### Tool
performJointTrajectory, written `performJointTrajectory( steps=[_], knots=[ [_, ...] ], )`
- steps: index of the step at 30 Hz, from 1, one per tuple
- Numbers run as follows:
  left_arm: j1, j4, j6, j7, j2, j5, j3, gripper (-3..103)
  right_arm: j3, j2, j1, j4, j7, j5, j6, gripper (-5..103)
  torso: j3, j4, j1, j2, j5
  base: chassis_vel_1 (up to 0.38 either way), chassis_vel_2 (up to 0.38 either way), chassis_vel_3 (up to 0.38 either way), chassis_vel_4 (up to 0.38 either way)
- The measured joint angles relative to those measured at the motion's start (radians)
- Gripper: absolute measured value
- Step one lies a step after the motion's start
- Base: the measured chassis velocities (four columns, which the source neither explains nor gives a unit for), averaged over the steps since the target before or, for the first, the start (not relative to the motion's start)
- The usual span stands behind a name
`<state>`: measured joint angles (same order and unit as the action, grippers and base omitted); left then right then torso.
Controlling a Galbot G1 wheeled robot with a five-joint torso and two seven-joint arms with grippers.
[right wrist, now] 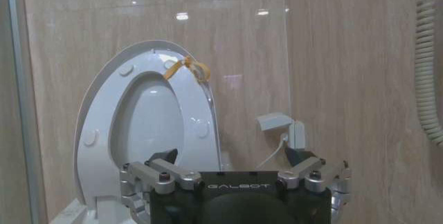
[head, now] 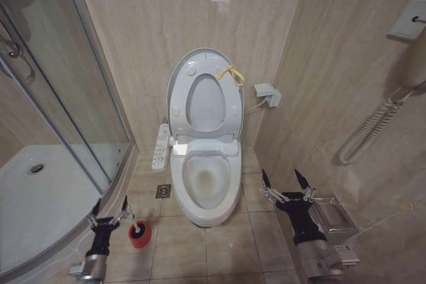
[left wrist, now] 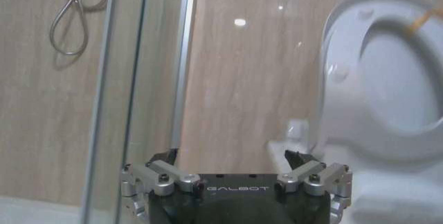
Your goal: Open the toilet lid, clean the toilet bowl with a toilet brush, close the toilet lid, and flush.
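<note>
The toilet lid [head: 181,78] stands raised against the back wall, with a yellow ribbon [head: 230,75] at its edge and the ring seat [head: 229,108] folded up against it. Below it the white toilet bowl [head: 206,181] lies uncovered. The toilet brush [head: 138,229] stands in a small red holder cup [head: 140,236] on the floor, left of the bowl. My left gripper [head: 110,212] hangs open just left of the cup, holding nothing. My right gripper [head: 286,183] is open to the right of the bowl. The wrist views show the lid [left wrist: 339,79] [right wrist: 97,110] beyond each open gripper [left wrist: 235,159] [right wrist: 232,156].
A glass shower enclosure [head: 80,98] and its curved white tray [head: 40,197] fill the left. A control panel [head: 161,144] juts from the toilet's left side, with a floor drain [head: 163,191] beside the bowl. A wall fitting [head: 267,93], a coiled hose [head: 373,128] and a metal box [head: 333,217] are at the right.
</note>
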<state>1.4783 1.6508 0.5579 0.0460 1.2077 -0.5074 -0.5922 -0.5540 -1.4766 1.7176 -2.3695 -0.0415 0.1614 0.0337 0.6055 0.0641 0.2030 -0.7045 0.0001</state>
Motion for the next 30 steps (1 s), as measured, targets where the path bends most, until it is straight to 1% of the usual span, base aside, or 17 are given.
performJointTrajectory(
  steps=[1, 2, 4, 5, 6, 7, 8, 9, 10, 12, 14, 15, 16, 18, 21, 26, 30],
  knots=[
    [0.044, 0.080, -0.045, -0.004, -0.004, -0.016, -0.009, 90, 0.000, 0.000, 0.000, 0.000, 0.000, 0.000, 0.000, 100, 0.000, 0.0002, 0.000, 0.000, -0.0002, 0.000, 0.000, 0.000, 0.000],
    [0.091, 0.158, -0.088, -0.004, -0.008, -0.021, -0.020, 100, 0.000, 0.000, 0.000, 0.000, 0.000, 0.000, 0.000, 100, 0.000, 0.0000, 0.000, 0.000, 0.0001, 0.000, 0.000, 0.000, 0.000],
    [0.174, 0.288, -0.152, -0.004, 0.003, 0.010, -0.049, 100, 0.000, 0.000, 0.000, 0.000, 0.000, 0.000, 0.000, 100, 0.000, -0.0003, 0.000, 0.000, 0.0001, 0.000, 0.000, 0.000, 0.000],
    [0.174, 0.288, -0.152, -0.004, 0.003, 0.010, -0.049, 100, 0.000, 0.000, 0.000, 0.000, 0.000, 0.000, 0.000, 100, 0.000, -0.0003, 0.000, 0.000, 0.0001, 0.000, 0.000, 0.000, 0.000],
    [0.210, 0.345, -0.185, -0.011, 0.011, 0.024, -0.056, 100, 0.000, 0.000, 0.000, 0.000, 0.000, 0.000, 0.000, 100, 0.000, 0.0000, 0.000, 0.000, -0.0001, 0.000, 0.000, 0.000, 0.000],
    [0.237, 0.388, -0.209, -0.019, 0.018, 0.027, -0.057, 100, 0.000, 0.000, 0.000, 0.000, 0.000, 0.000, 0.000, 100, 0.000, -0.0004, 0.000, 0.000, 0.0000, 0.000, 0.000, 0.000, 0.000],
    [0.264, 0.440, -0.232, -0.030, 0.027, 0.032, -0.058, 100, 0.000, 0.000, 0.000, 0.000, 0.000, 0.000, 0.000, 100, 0.000, -0.0002, 0.000, 0.000, 0.0001, 0.000, 0.000, 0.000, 0.000],
    [0.287, 0.488, -0.249, -0.038, 0.034, 0.040, -0.057, 100, 0.000, 0.000, 0.000, 0.000, 0.000, 0.000, 0.000, 100, 0.000, 0.0002, 0.000, 0.000, -0.0005, 0.000, 0.000, 0.000, 0.000],
    [0.287, 0.488, -0.249, -0.038, 0.034, 0.040, -0.057, 100, 0.000, 0.000, 0.000, 0.000, 0.000, 0.000, 0.000, 100, 0.000, 0.0002, 0.000, 0.000, -0.0005, 0.000, 0.000, 0.000, 0.000],
    [0.334, 0.589, -0.284, -0.063, 0.043, 0.068, -0.047, 100, 0.000, 0.000, 0.000, 0.000, 0.000, 0.000, 0.000, 100, 0.000, 0.0000, 0.000, 0.000, 0.0002, 0.000, 0.000, 0.000, 0.000],
    [0.370, 0.672, -0.299, -0.084, 0.047, 0.105, -0.033, 100, 0.000, 0.000, 0.000, 0.000, 0.000, 0.000, 0.000, 100, 0.000, 0.0002, 0.000, 0.000, 0.0000, 0.000, 0.000, 0.000, 0.000],
    [0.370, 0.672, -0.299, -0.084, 0.047, 0.105, -0.033, 100, 0.000, 0.000, 0.000, 0.000, 0.000, 0.000, 0.000, 100, 0.000, 0.0002, 0.000, 0.000, 0.0000, 0.000, 0.000, 0.000, 0.000],
    [0.389, 0.718, -0.305, -0.091, 0.050, 0.128, -0.028, 100, 0.000, 0.000, 0.000, 0.000, 0.000, 0.000, 0.000, 100, 0.000, -0.0001, 0.000, 0.000, 0.0002, 0.000, 0.000, 0.000, 0.000],
    [0.414, 0.768, -0.307, -0.097, 0.054, 0.161, -0.028, 100, 0.000, 0.000, 0.000, 0.000, 0.000, 0.000, 0.000, 100, 0.000, 0.0000, 0.000, 0.000, 0.0000, 0.000, 0.000, 0.000, 0.000],
    [0.434, 0.793, -0.306, -0.107, 0.053, 0.187, -0.028, 100, 0.000, 0.000, 0.000, 0.000, 0.000, 0.000, 0.000, 100, 0.000, -0.0001, 0.000, 0.000, -0.0001, 0.000, 0.000, 0.000, 0.000],
    [0.466, 0.814, -0.308, -0.127, 0.048, 0.274, -0.042, 100, 0.000, 0.000, 0.000, 0.000, 0.000, 0.000, 0.000, 100, 0.000, 0.0000, 0.000, 0.000, -0.0001, 0.000, 0.000, 0.000, 0.000],
    [0.473, 0.815, -0.306, -0.139, 0.048, 0.287, -0.035, 100, 0.000, 0.000, 0.000, 0.000, 0.000, 0.000, 0.000, 100, 0.000, 0.0000, 0.000, 0.000, -0.0001, 0.000, 0.000, 0.000, 0.000]
  ],
)
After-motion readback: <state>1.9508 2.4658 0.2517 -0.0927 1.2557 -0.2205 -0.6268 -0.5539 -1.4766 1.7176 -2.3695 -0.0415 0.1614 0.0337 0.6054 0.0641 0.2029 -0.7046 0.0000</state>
